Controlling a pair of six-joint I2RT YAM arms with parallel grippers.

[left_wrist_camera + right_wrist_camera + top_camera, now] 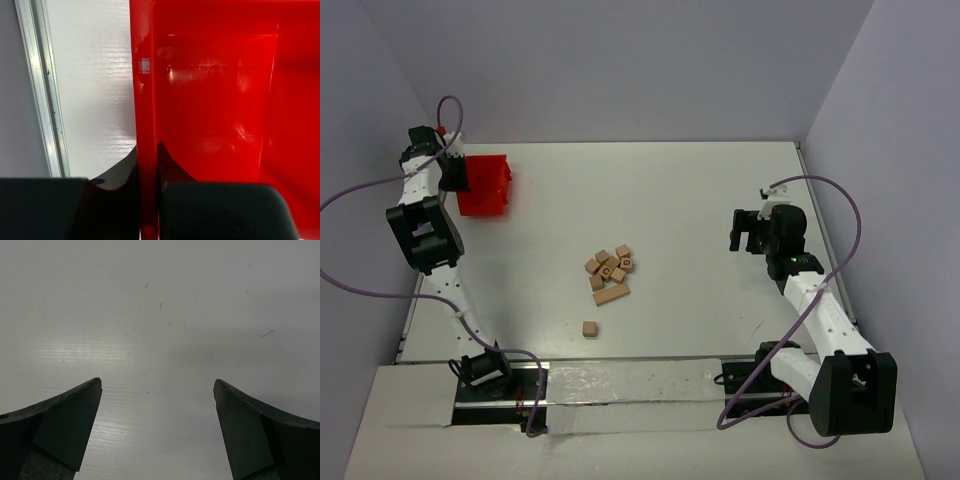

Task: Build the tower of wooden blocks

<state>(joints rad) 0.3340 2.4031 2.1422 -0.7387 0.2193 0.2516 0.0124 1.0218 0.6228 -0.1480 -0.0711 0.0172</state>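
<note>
Top external view puts the wooden blocks (609, 272) in a loose cluster at the centre of the frame, lying flat and touching one another, with a longer piece (611, 293) along the cluster's lower edge and a lone cube (589, 328) just below, apart from the rest. Nothing is stacked yet. The right gripper (158, 381) hangs over bare table (700, 200) at centre right, well apart from the blocks, its fingers spread wide and empty. The left gripper (148, 155) sits at upper left, pinched onto the side wall of the red bin (485, 185), one finger inside and one outside. Judging by this, the bin should be let go where it stands, far from the work. The free right arm seems best placed to begin. It could take the lone cube first, since that one has room around it, and grip it squarely by opposite faces so it sets down level.
</note>
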